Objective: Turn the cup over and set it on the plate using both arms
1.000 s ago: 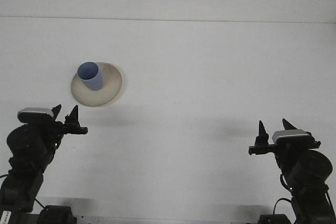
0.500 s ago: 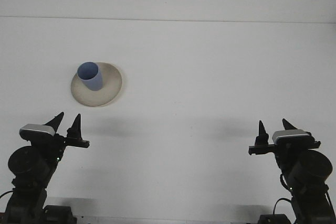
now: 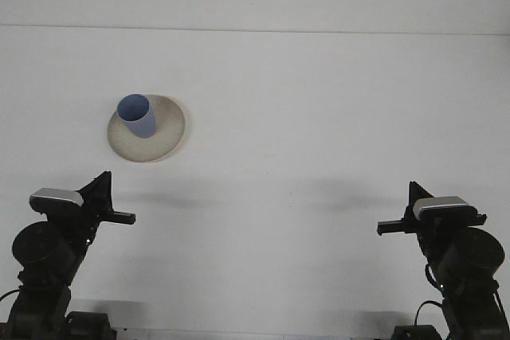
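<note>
A blue cup (image 3: 139, 117) stands upright, mouth up, on the left part of a beige plate (image 3: 165, 134) at the table's left side. My left gripper (image 3: 103, 182) sits low at the front left, well below the plate, its fingers shut together with nothing in them. At the front right, far from the cup, my right gripper (image 3: 414, 193) is also shut and empty.
The white table (image 3: 303, 117) runs back to a seam along the rear wall. Both arm bases rise from the front edge at the lower corners.
Both grippers have gone from open to shut. The left arm dropped lower and back toward the front edge a second ago. Cup and plate have not moved.
</note>
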